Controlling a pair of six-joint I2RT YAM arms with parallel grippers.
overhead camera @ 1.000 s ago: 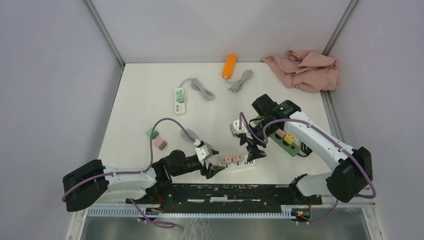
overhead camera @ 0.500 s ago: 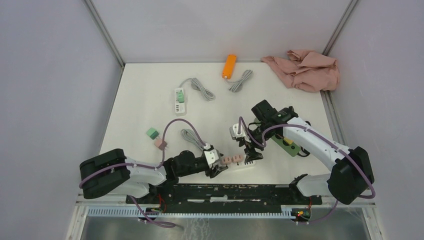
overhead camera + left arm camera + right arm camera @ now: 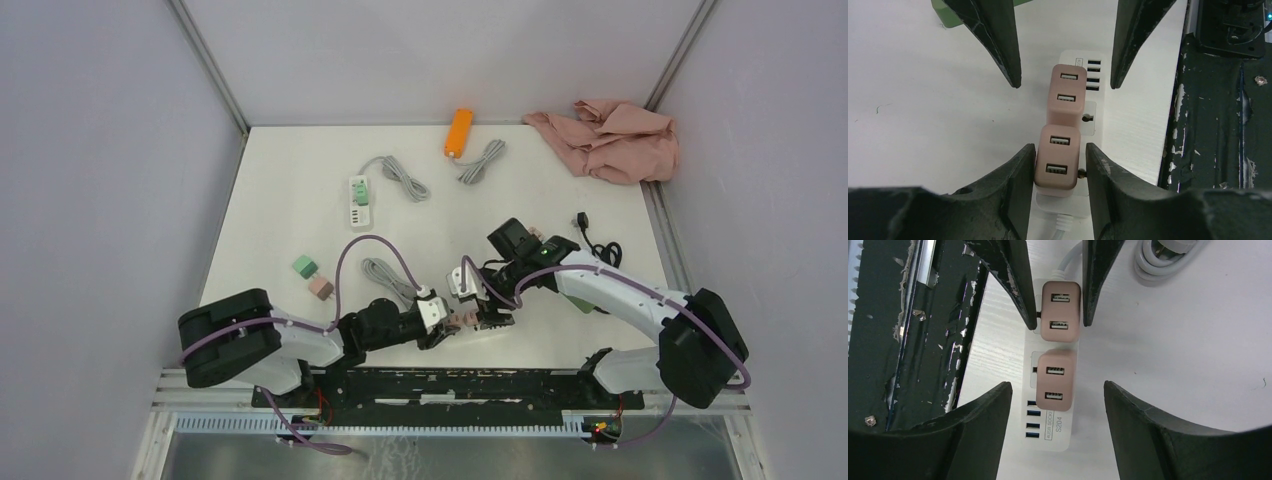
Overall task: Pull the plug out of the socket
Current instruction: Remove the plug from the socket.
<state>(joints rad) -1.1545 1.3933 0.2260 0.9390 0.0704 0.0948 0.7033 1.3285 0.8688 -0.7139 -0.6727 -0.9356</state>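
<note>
Left gripper is closing on the near pink plug, its underside hidden against the socket strip; right gripper is held wide.

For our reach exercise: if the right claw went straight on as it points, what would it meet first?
Probably the pink two-port plug nearest the white power strip's USB ports; depth is unclear.

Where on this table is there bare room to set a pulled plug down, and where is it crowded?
Bare: the far-left corner, between the table edge and the white strip with the green plug; also the middle, between that strip, the orange strip and the right arm. Crowded: the near edge, where left pincer and right pincer flank the pink plugs.
</note>
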